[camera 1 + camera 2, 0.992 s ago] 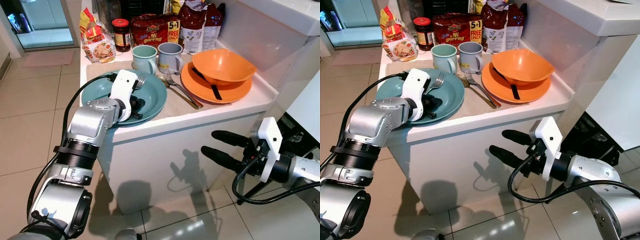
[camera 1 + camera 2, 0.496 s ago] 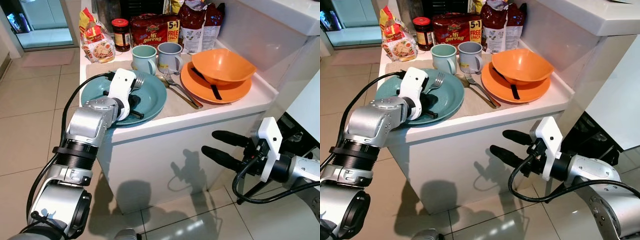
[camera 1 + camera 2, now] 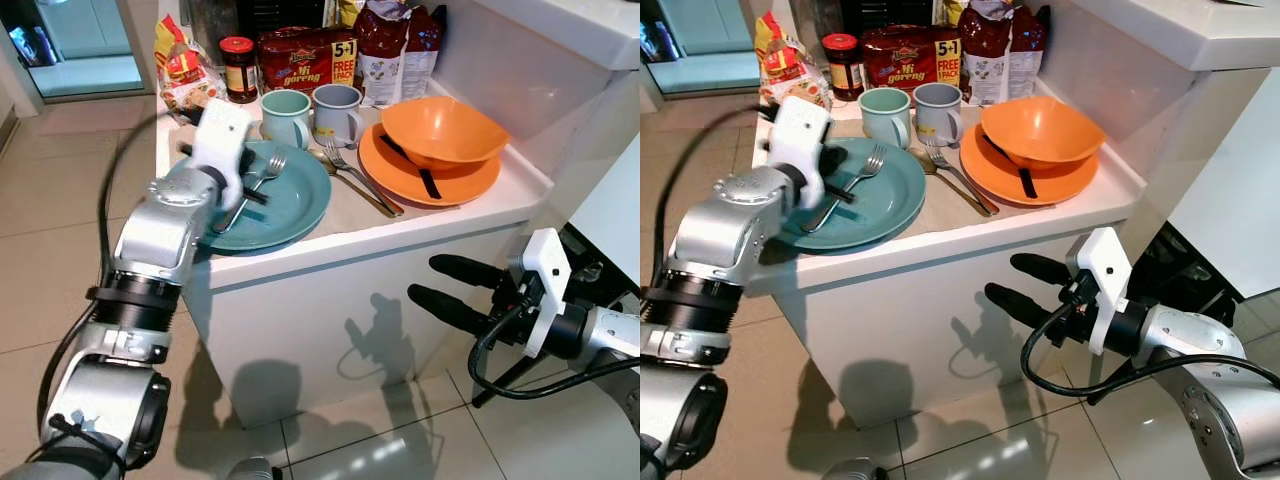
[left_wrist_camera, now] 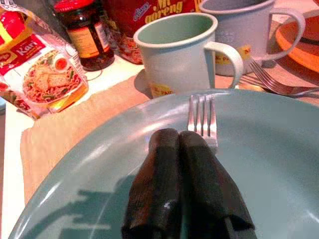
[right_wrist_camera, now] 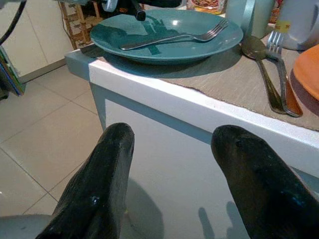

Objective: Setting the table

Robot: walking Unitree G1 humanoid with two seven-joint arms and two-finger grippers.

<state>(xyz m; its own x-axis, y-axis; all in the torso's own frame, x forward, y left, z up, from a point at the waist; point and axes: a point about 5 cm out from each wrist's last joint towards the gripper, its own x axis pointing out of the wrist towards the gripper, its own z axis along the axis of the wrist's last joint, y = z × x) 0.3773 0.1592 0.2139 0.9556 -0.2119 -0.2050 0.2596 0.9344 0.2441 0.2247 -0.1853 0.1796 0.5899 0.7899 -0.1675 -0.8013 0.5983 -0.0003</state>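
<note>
A silver fork [image 3: 262,178] lies across the teal plate [image 3: 298,200] at the counter's near left, tines toward the mugs. My left gripper [image 4: 178,139] hovers just over the fork's handle with its fingers pressed together; the tines [image 4: 202,117] show beyond the tips. I see nothing held between the fingers. My right gripper [image 3: 422,278] hangs open in front of the white counter front, a little above the height of the counter top and well apart from the dishes. An orange bowl [image 3: 440,130] rests on an orange plate [image 3: 400,175] with a black utensil [image 3: 428,182] under it.
A teal mug [image 3: 285,112] and a grey mug [image 3: 335,108] stand behind the plate. Another fork and a spoon [image 3: 360,182] lie on the beige placemat. A jar [image 3: 239,68] and food packets [image 3: 305,60] line the back. Tiled floor surrounds the counter [image 3: 380,245].
My left arm has risen and drawn back toward the far left of the teal plate, and the fork now lies in full sight on it. The right gripper has stayed put.
</note>
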